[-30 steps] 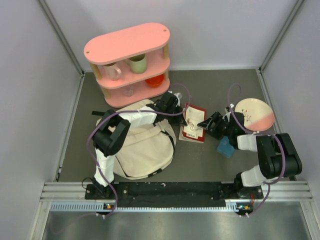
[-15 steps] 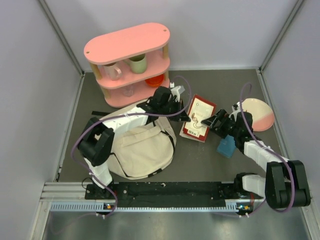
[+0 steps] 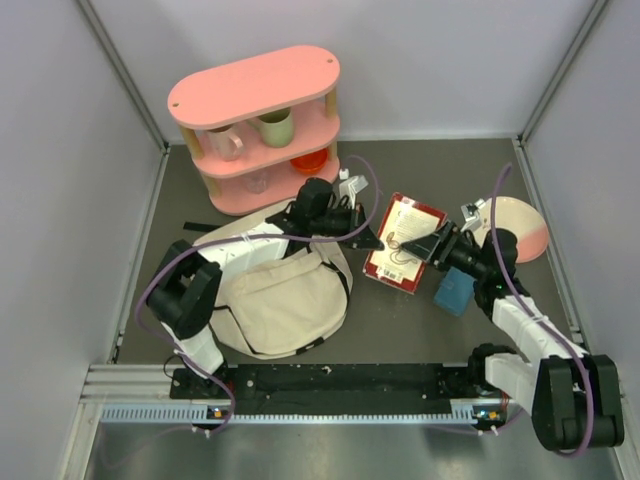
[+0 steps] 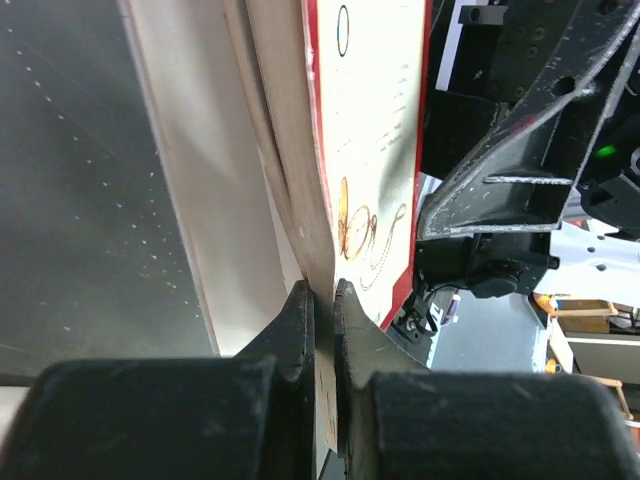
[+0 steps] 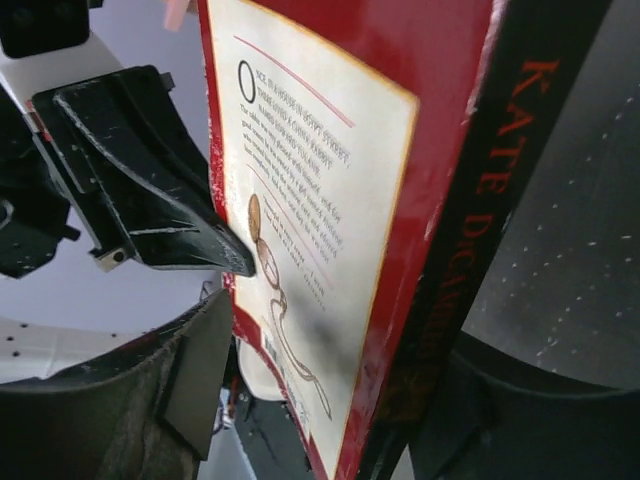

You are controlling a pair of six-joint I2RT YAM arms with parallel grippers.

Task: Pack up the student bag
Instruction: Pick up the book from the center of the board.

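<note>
a: where is the student bag (image 3: pixel 285 300)?
b: lower left of centre, beside the red book (image 3: pixel 408 232). right gripper (image 3: pixel 422 246) closing on the book; left gripper (image 3: pixel 370 242) fingers pressed together. pink shelf (image 3: pixel 255 100) holds mugs (image 3: pixel 225 143), red bowl (image 3: pixel 310 160).

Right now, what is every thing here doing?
student bag, lying on table.
left end effector, shut on red book.
red book, tilted up.
right end effector, closing on red book.
blue box, resting on table.
plate, resting on table.
pink mug, upright on shelf.
green cup, upright on shelf.
</note>
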